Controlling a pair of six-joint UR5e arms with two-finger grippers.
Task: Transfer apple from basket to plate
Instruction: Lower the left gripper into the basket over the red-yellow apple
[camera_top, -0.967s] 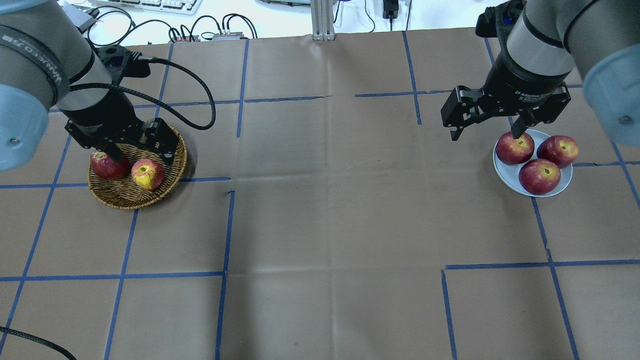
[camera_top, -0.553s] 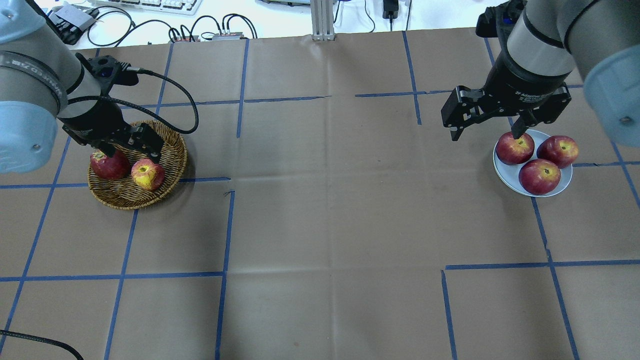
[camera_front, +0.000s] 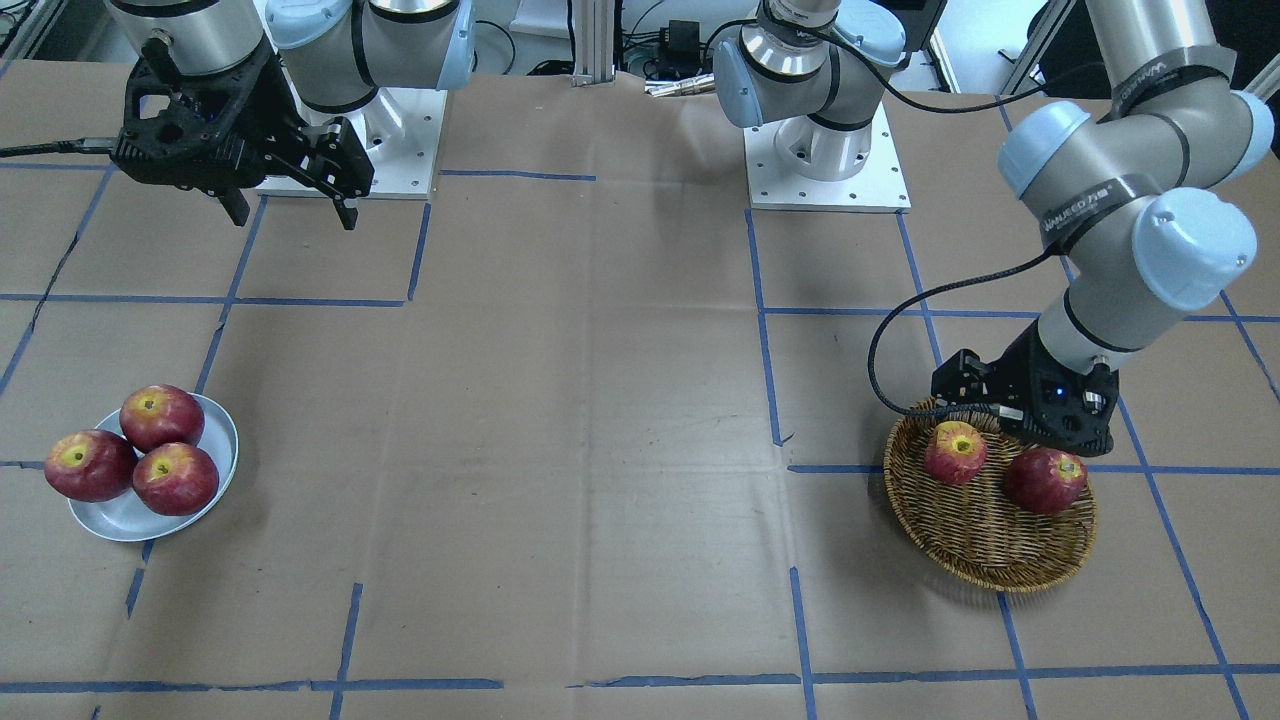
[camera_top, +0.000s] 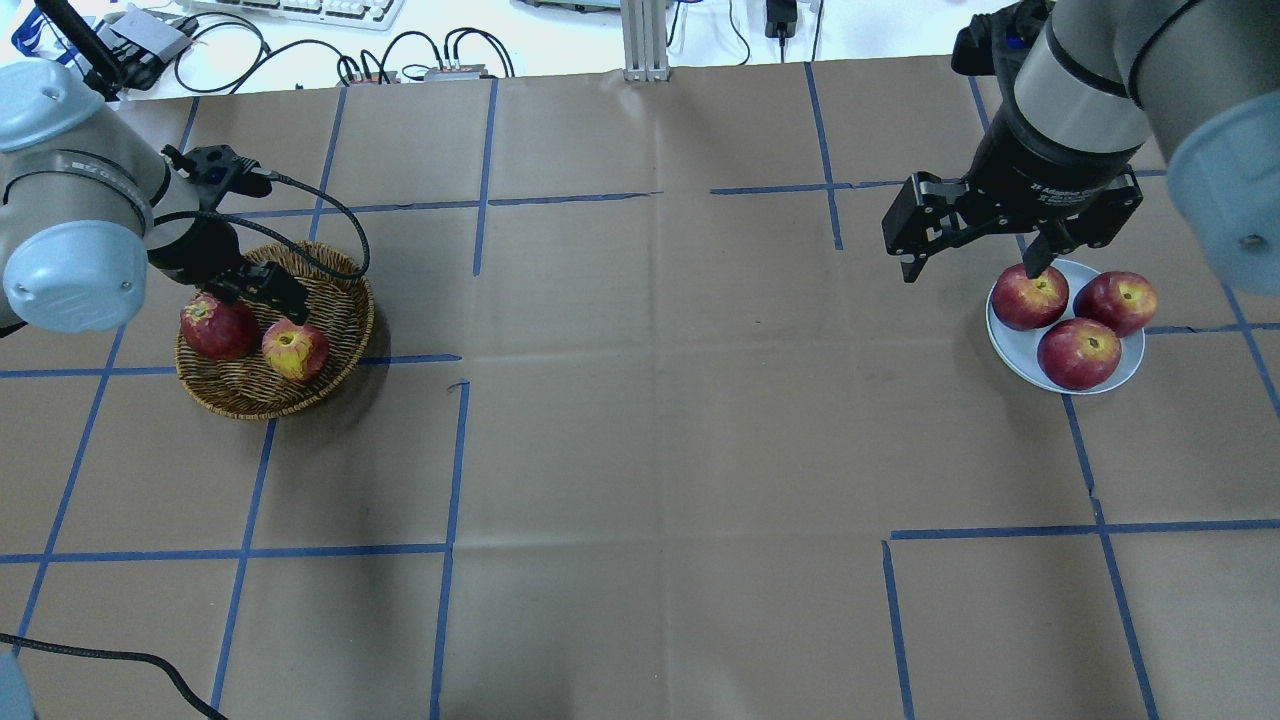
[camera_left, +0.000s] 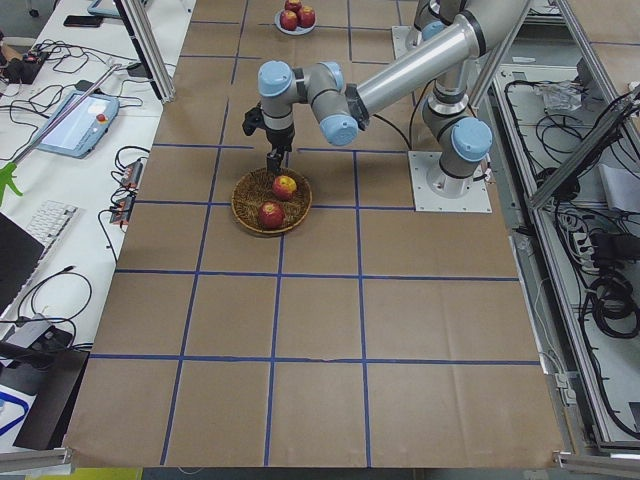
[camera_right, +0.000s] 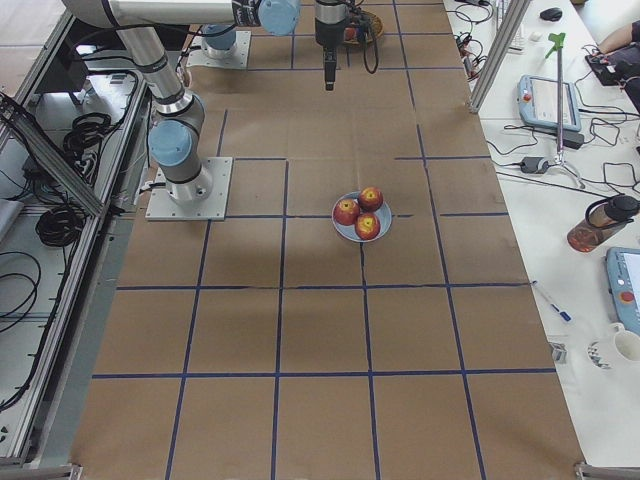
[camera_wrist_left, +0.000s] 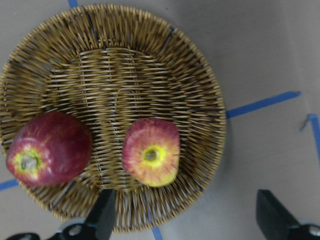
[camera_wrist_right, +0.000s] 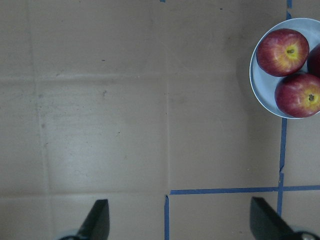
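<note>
The apple (camera_top: 296, 350), light red with a yellow top, lies in the round wicker basket (camera_top: 250, 405) beside a darker red apple (camera_top: 218, 327). My left gripper (camera_top: 255, 295) hangs open and empty just above the basket's far side. In the left wrist view the apple (camera_wrist_left: 151, 158) lies ahead of the open fingers (camera_wrist_left: 102, 220), and the darker apple (camera_wrist_left: 47, 148) lies to its left. The pale plate (camera_top: 1010, 350) at the right holds three dark red apples. My right gripper (camera_top: 970, 268) is open and empty, raised beside the plate's far left rim.
The front view shows the basket (camera_front: 1000, 575) with both apples and the plate (camera_front: 120, 520) on opposite sides of the brown paper with blue tape lines. Cables and a keyboard lie beyond the far table edge. The left arm's cable loops over the basket's back rim.
My left gripper has come down toward the basket and shifted slightly left, staying open. The apples and the right arm have not moved.
</note>
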